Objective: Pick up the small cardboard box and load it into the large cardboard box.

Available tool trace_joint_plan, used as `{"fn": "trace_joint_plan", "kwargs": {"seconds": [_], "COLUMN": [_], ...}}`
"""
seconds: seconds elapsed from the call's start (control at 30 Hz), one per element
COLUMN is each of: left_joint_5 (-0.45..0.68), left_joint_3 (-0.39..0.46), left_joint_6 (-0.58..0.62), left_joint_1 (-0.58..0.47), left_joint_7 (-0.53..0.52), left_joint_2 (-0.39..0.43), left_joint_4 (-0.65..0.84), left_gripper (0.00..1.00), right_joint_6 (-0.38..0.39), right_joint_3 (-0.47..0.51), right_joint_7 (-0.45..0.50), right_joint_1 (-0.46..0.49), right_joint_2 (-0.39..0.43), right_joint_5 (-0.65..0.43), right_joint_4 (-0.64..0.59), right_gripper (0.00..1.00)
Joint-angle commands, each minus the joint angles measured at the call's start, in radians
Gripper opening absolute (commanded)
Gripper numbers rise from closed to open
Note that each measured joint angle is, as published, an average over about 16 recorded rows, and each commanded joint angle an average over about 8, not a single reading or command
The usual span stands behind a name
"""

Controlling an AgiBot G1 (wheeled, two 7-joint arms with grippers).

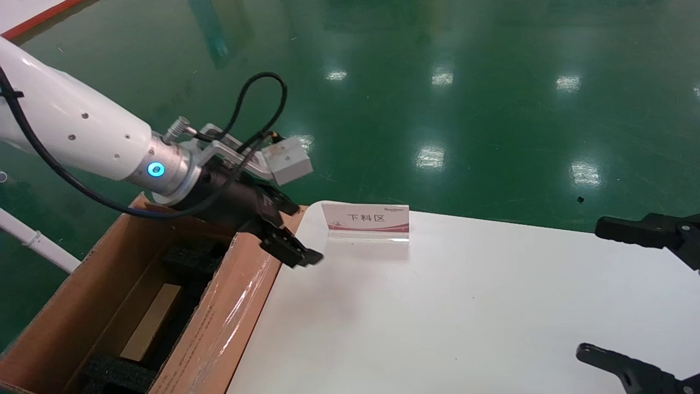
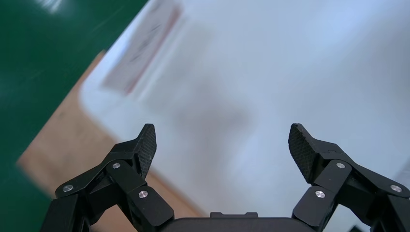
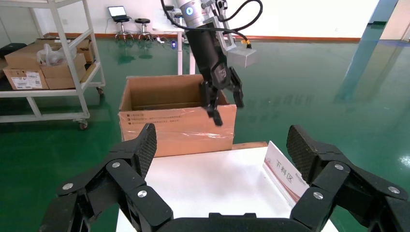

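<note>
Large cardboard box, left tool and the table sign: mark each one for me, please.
large cardboard box (image 1: 235,306): head view, on its taped flap beside the table.
left tool (image 1: 292,249): head view, between its open fingertips, over the table's edge by the carton.
sign (image 1: 365,219): head view, on its printed white face.

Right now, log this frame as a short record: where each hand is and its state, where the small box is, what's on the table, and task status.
left hand: open, empty, above the large cardboard box's taped flap, at the white table edge
right hand: open, empty, idle at the table's right side
small cardboard box: inside the large cardboard box, between black foam inserts
table contents: upright label sign near the far edge
task status: small box appears loaded
</note>
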Motion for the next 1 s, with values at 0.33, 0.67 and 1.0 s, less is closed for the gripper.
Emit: {"fn": "trace_joint_plan", "kwargs": {"seconds": [0.33, 0.67, 1.0], "left_joint_5": [-0.133, -0.254, -0.375], "left_joint_3": [-0.37, -0.706, -1.043], "left_joint_6": [0.095, 0.182, 0.269], "left_joint_1": [0.281, 0.536, 0.791], "left_joint_7": [0.21, 0.402, 0.594], "left_joint_2": [-0.001, -0.002, -0.004], "left_joint_4": [0.014, 0.026, 0.038], "left_gripper": [1.0, 1.0, 1.0], "right_joint_6": [0.0, 0.0, -0.002], "right_joint_3": [-0.001, 0.001, 0.005], "right_joint_7": [0.0, 0.0, 0.003], "right_joint_1": [0.0, 0.0, -0.002], "right_joint_2": [0.0, 0.0, -0.002], "right_joint_5": [0.0, -0.001, -0.003], "right_joint_4": [0.0, 0.0, 0.001], "right_gripper": [1.0, 1.0, 1.0]}}
